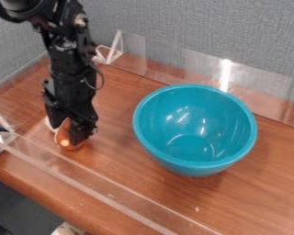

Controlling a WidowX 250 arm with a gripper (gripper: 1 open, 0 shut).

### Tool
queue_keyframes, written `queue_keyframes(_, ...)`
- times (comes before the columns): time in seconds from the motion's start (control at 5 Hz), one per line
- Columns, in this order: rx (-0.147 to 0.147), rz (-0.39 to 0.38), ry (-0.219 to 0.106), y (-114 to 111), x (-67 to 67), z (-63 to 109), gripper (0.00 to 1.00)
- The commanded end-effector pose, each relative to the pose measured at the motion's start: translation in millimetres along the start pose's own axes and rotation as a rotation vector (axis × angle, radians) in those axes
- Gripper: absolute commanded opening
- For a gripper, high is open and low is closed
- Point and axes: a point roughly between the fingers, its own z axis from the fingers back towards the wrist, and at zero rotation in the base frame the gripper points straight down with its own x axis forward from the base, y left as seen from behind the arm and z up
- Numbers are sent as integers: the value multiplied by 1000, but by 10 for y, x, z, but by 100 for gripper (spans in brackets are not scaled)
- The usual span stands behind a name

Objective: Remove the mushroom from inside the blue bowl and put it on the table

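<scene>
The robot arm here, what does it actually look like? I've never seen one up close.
The arm is black all over, built of chunky, blocky segments stacked into a slim column, with dark cables running along it. It ends in a small black gripper with two short fingers. No markings or labels are legible at this picture size.

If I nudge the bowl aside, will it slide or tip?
The bowl looks like smooth glossy plastic and empty, so probably light and apt to slide on the table. It is deep with rounded walls, so a push high on the rim might rock it; push low.

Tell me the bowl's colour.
Glossy teal-blue, the blue bowl; the only camera view shows it clearly.
</scene>
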Motion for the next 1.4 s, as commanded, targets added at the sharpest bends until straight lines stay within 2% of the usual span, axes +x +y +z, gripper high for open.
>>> queue_keyframes(0.0, 18, 5, -36, 27, 60, 135, 0)
queue_keyframes(0.2, 19, 18, -51, 65, 53, 297, 0)
queue_keyframes(0.4, 23, 27, -81, 121, 52, 485, 0)
queue_keyframes(0.6, 30, 43, -96, 204, 29, 606, 100)
queue_keyframes(0.8, 33, 46, -101, 218, 0, 633, 0)
queue_keyframes(1.0, 33, 44, -104, 206, -7, 624, 0)
queue_keyframes(1.2, 37, 29, -102, 175, -12, 594, 100)
